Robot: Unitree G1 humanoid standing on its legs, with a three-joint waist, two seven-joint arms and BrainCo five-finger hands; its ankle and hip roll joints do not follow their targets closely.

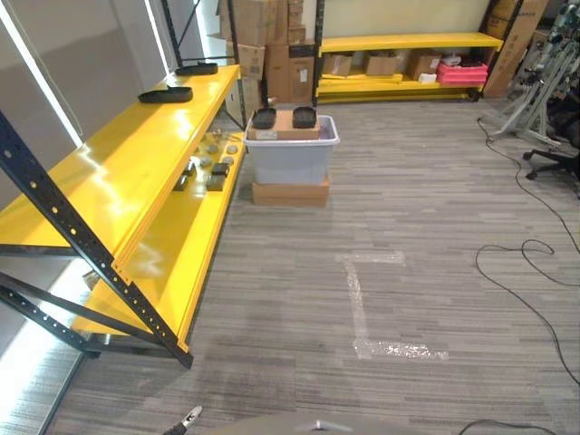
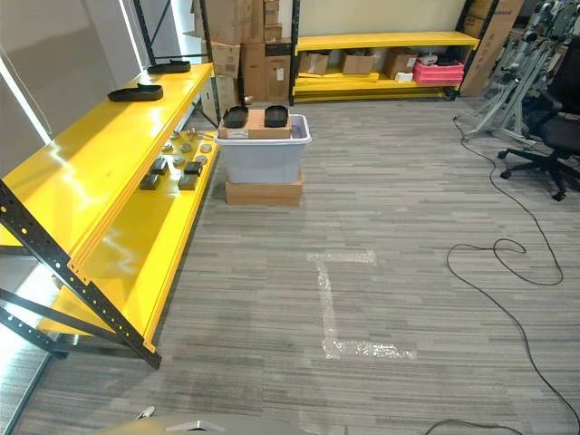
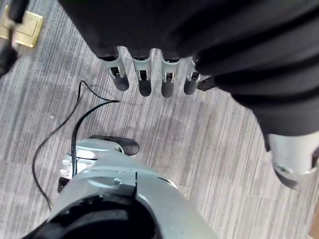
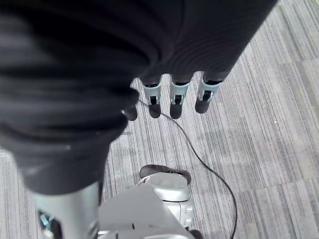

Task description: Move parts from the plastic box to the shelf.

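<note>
While the plastic box (image 1: 291, 149) sits far ahead on a cardboard base (image 1: 291, 192) beside the yellow shelf (image 1: 118, 163), two dark parts (image 1: 264, 118) rest on its top. Risk: walking over the loose floor cable (image 1: 530, 272) or clipping the shelf frame.

Left wrist view: left hand (image 3: 144, 74) relaxed, fingers straight, empty, over grey striped carpet.

Right wrist view: right hand (image 4: 174, 97) likewise.

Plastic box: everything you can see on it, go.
The plastic box is a translucent grey-blue tub with a paler rim, open-topped and upright. It stands on a flat cardboard box on the grey floor, beside the end of the yellow shelf. Inside sits a brown carton with two dark oval parts resting at the top. Nothing else touches it.
</note>
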